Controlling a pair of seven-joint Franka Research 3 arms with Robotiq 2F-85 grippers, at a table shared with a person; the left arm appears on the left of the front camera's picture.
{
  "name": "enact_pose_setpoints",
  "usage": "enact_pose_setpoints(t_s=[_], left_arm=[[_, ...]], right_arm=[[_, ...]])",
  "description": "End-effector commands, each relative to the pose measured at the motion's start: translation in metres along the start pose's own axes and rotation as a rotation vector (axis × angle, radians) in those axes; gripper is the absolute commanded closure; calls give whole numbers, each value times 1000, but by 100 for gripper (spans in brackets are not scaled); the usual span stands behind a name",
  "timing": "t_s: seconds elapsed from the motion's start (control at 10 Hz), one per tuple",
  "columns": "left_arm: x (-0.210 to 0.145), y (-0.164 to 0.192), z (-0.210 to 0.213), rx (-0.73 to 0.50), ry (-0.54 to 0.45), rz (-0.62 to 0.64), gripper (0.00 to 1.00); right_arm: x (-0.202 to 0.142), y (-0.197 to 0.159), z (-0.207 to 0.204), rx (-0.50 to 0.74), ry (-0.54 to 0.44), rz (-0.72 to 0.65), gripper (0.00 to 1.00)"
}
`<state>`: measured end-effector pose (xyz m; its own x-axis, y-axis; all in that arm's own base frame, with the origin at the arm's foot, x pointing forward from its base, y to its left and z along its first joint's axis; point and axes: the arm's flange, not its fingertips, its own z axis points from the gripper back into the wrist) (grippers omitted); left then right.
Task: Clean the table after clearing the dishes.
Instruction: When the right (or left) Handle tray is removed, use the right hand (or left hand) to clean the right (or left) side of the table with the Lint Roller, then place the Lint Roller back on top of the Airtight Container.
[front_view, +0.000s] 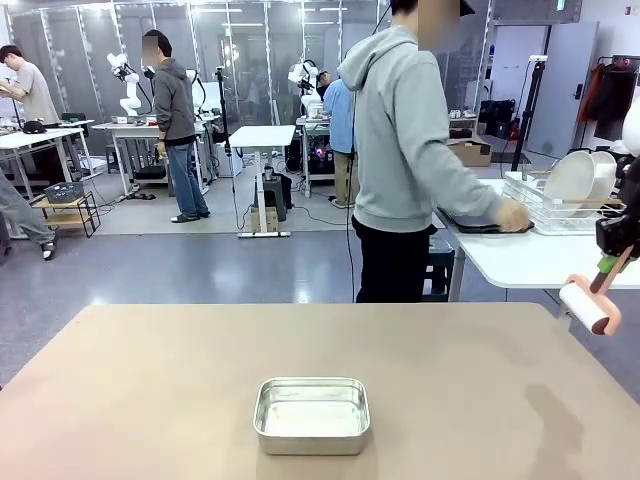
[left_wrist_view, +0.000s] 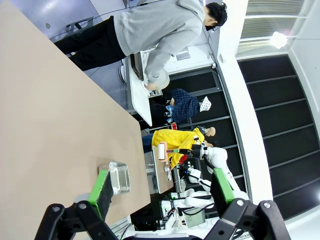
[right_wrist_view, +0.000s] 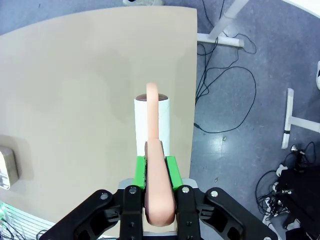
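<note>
Our tabletop (front_view: 150, 400) carries a steel pan (front_view: 311, 414) near its near edge, at the middle. Beyond its right edge, our right tool (right_wrist_view: 156, 170) is clamped on the pink handle of a lint roller (front_view: 591, 300), held in the air. Our left tool (left_wrist_view: 162, 192) stands wide, holding nothing. At the white side table (front_view: 520, 260), the person's hand (front_view: 514, 215) rests on a dark tray (front_view: 480, 226).

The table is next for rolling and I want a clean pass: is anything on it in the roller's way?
Yes. A small steel pan sits on the table near its front edge, around the middle. The right gripper holds the lint roller in the air at the table's right edge; the top between them looks bare.
</note>
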<state>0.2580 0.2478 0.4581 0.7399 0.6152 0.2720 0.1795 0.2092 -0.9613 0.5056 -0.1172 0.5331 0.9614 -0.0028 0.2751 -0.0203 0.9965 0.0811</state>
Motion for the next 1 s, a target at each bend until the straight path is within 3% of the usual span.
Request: enact_pose_setpoints(t_s=[0.0, 0.9], left_arm=[[1, -2, 2, -15, -1, -12, 0], [1, -2, 2, -15, -1, -12, 0]], right_arm=[[2, -1, -13, 10, 12, -10, 79], [2, -1, -13, 10, 12, -10, 79]])
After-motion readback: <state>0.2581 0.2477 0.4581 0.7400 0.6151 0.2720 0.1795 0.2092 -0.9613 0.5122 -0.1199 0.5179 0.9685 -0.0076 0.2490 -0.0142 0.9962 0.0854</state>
